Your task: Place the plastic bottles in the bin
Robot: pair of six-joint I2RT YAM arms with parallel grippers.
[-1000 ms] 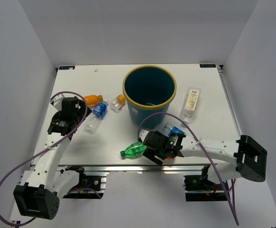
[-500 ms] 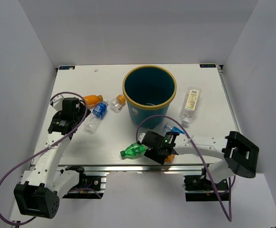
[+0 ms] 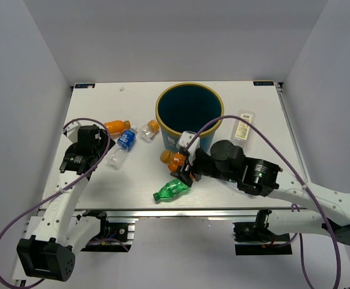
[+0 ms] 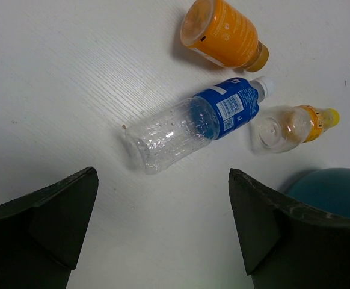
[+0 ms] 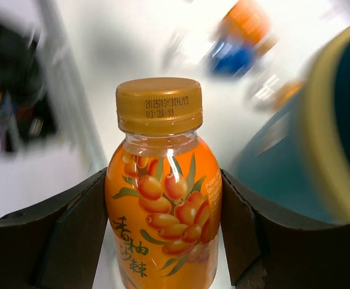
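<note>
My right gripper (image 3: 180, 161) is shut on an orange bottle (image 3: 171, 159) with a berry label (image 5: 163, 205) and holds it tilted above the table, just left of the bin's front. The teal bin (image 3: 190, 90) with its yellow-tan rim stands at the table's middle back; its wall shows in the right wrist view (image 5: 277, 168). My left gripper (image 4: 163, 198) is open and empty, near a clear bottle with a blue label (image 4: 193, 123). An orange bottle (image 4: 222, 33) and a small clear bottle with an orange cap (image 4: 292, 125) lie beyond it. A green bottle (image 3: 171, 190) lies near the front edge.
A clear bottle with a pale label (image 3: 243, 127) lies right of the bin, partly behind my right arm. The bin's edge shows at the lower right of the left wrist view (image 4: 334, 186). White walls surround the table.
My right arm has lifted the orange bottle from near the front edge and swung it up and left toward the bin. The left arm has barely moved.
</note>
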